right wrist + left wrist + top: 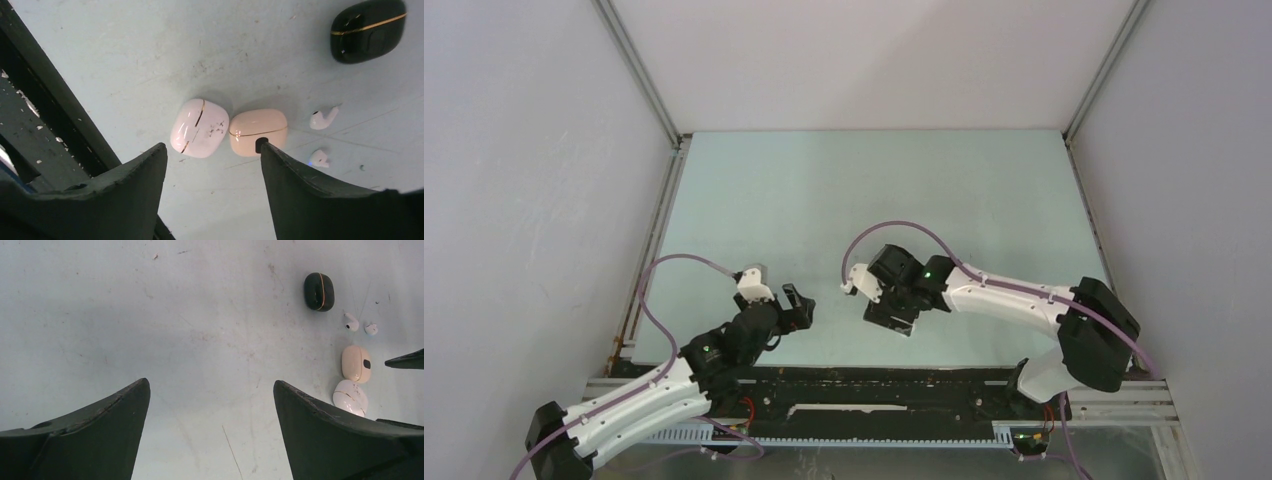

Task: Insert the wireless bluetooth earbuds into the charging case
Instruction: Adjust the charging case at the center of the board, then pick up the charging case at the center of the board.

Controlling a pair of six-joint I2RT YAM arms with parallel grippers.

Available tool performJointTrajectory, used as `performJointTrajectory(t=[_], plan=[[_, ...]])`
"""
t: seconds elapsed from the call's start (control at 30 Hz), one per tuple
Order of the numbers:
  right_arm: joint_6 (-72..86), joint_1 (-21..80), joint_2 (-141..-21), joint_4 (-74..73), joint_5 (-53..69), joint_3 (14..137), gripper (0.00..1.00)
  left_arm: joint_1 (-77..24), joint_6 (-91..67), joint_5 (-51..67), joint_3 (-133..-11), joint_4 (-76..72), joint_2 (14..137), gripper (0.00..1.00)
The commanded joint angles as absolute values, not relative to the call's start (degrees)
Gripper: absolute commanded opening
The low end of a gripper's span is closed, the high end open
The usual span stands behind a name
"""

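Two tiny white earbuds [322,118] [319,158] lie loose on the pale table, also seen from the left wrist as earbuds [351,322] [371,329]. Beside them sit three shut cases: a beige case [257,131] [356,363], a white marbled case [199,127] [350,397] and a black case [367,30] [319,291]. My right gripper [212,146] hovers open just short of the white and beige cases, its right fingertip overlapping the beige one in view, nothing between its fingers. My left gripper [211,384] is wide open over bare table, left of the cases. In the top view the right arm hides all of them.
A black rail [30,115] runs along the near table edge, close in front of the white case. Grey enclosure walls [534,200] stand on both sides and at the back. The two grippers [799,300] [889,318] sit near each other at the table's front.
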State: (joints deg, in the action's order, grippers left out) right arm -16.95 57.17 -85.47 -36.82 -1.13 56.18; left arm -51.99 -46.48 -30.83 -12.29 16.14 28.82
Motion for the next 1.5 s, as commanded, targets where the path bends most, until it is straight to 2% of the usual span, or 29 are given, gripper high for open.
performJointTrajectory(t=[0.0, 0.1, 0.27, 0.67, 0.9, 1.07, 1.27, 1.47], plan=[[-16.64, 53.18, -86.69, -39.81, 6.87, 55.17, 0.68, -51.73, -46.03, -31.47, -11.5, 13.04, 29.21, 1.0], [-16.61, 50.81, -88.26, -39.98, 10.01, 55.02, 0.62, -51.68, -46.16, -31.58, -11.83, 13.26, 29.35, 1.0], [-16.78, 50.21, -90.81, -39.73, 11.93, 55.02, 0.59, -51.7, -47.43, -30.82, -10.72, 12.37, 27.16, 1.0], [-15.66, 50.24, -95.21, -38.4, 11.48, 55.02, 0.6, -51.69, -48.52, -30.37, -9.4, 11.96, 26.45, 1.0], [-17.17, 49.1, -93.03, -39.27, 12.95, 55.02, 0.38, -51.68, -42.94, -27.58, -9.32, 7.55, 26.94, 0.96], [-22.55, 46.69, -87.17, -44.71, 25.84, 54.98, 0.32, -52.0, -30.69, -18.6, -8.95, -0.51, 25.9, 0.88], [-28.19, 41.55, -83.94, -51.08, 42.49, 55.02, 0.31, -57.19, -18.34, -6.87, -13.22, -9.83, 31.94, 0.71], [-36.7, 35.28, -83.63, -57.75, 56.14, 55.79, 0.3, -74.48, 3.02, -6.31, -20.91, -11.46, 41.14, 0.72]])
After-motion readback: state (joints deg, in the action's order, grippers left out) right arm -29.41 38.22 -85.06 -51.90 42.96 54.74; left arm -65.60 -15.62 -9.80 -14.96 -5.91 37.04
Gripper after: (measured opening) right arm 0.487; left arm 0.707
